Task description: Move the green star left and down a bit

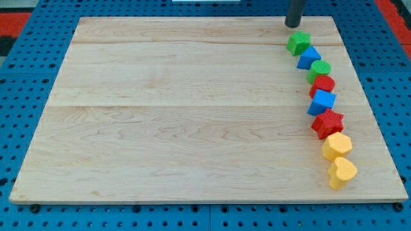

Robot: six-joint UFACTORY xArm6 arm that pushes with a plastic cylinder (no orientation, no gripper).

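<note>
The green star (298, 43) lies near the top right of the wooden board (192, 109), at the head of a curved line of blocks. My tip (293, 25) stands just above the star toward the view's top, slightly to its left, with a small gap between them. Below the star, running toward the view's bottom, come a blue triangular block (309, 58), a green round block (319, 70), a red round block (322, 84), a blue cube (322, 102), a red star (327, 123), a yellow hexagon (337, 146) and a yellow heart (342, 172).
The board rests on a blue perforated table (19, 77). The line of blocks runs close to the board's right edge (372, 109). A red patch (393, 13) shows at the view's top right corner.
</note>
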